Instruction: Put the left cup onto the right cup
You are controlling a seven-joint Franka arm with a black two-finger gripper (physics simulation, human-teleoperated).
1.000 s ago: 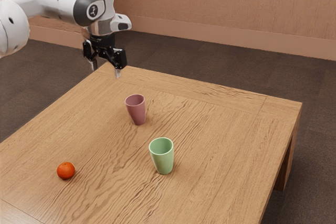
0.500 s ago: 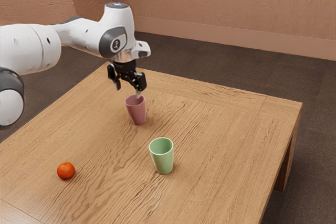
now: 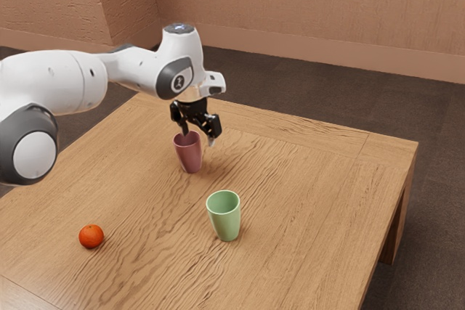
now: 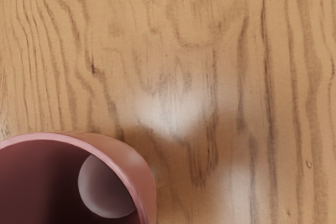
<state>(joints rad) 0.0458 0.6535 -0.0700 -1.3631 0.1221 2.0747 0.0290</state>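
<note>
Exterior view, Raj: where's the tool point(image 3: 199, 136)?

Raj: Low over the pink cup point(image 3: 189, 154), at its rim on the exterior view's right side. Fingers point(image 3: 211, 138) spread, released, gripping nothing. One sits at or just inside the mouth, the other outside the wall. Can't tell if either touches.

Ana: Cup pose?

Raj: Upright on the counter point(image 3: 305, 201), mouth up, on the half farther from the camera. Arm point(image 3: 87, 81) comes in from the exterior view's left, with the wrist bent down over the cup.

Ana: Anything in it?

Raj: Wrist view looks straight down into it. Dark pink inner wall, pale round floor at the bottom. Wood grain beside it, plus a couple of pale light patches on the counter near the rim.

Ana: Other cup?

Raj: Green cup point(image 3: 224, 215), upright, mouth up, nearer the camera and toward the exterior view's right of the pink one. Well apart from it. Its inner wall shows in the exterior view but the bottom is hidden, so I can't read the contents.

Ana: Rest of the counter?

Raj: Orange point(image 3: 91, 236) near the front edge on the exterior view's left, well apart from both cups.

Ana: Stack state?

Raj: Not stacked. Both cups stand separately on the wood.
</note>
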